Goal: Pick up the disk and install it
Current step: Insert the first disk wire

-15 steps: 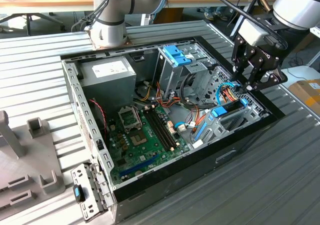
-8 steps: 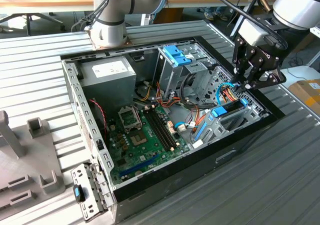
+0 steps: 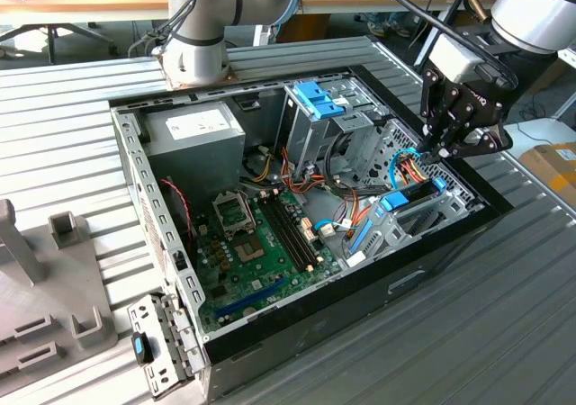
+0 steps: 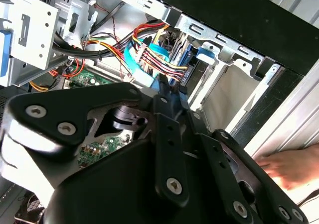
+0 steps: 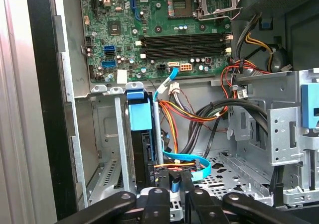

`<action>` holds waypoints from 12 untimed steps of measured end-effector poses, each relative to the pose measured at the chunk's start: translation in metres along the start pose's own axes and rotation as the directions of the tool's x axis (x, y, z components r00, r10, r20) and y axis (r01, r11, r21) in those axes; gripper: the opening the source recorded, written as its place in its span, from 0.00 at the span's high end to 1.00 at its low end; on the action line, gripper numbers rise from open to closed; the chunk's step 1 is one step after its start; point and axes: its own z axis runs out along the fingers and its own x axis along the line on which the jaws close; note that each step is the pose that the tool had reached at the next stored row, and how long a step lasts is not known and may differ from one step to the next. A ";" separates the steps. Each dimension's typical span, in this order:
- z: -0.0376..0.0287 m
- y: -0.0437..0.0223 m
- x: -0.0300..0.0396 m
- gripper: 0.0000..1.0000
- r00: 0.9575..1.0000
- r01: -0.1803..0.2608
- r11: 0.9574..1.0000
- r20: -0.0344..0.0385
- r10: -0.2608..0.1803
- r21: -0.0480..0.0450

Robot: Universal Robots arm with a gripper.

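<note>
The disk stands on edge in the drive bay at the exterior view's right end of the open computer case, its blue end tab on top. The first wrist view looks along its dark body, and the second wrist view catches it behind the cables. My gripper hangs just above and beside the disk, over the cable bundle. Its black fingers stand close together, part shut, in both wrist views. A thin blue cable ends right at the tips; I cannot tell whether they pinch it.
A tall grey cage with a blue latch stands next to the bay. Coloured wires crowd the gap between them. The motherboard covers part of the case floor. A person's hand rests on the table outside the case wall. Grey fixtures sit at the exterior view's left.
</note>
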 end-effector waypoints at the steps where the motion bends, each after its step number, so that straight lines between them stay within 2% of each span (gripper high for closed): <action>1: 0.0000 0.0000 0.0000 0.84 1.000 0.000 1.000 0.000 0.000 0.000; 8: 0.0002 0.0002 0.0000 0.84 1.000 0.000 1.000 0.000 0.000 0.000; 10: 0.0003 0.0005 0.0002 0.84 1.000 0.000 1.000 0.002 0.000 0.003; 11: 0.0004 0.0007 0.0008 0.84 1.000 0.000 1.000 0.003 0.000 0.004; 12: 0.0002 0.0017 0.0021 0.84 1.000 0.000 1.000 0.012 0.000 0.010</action>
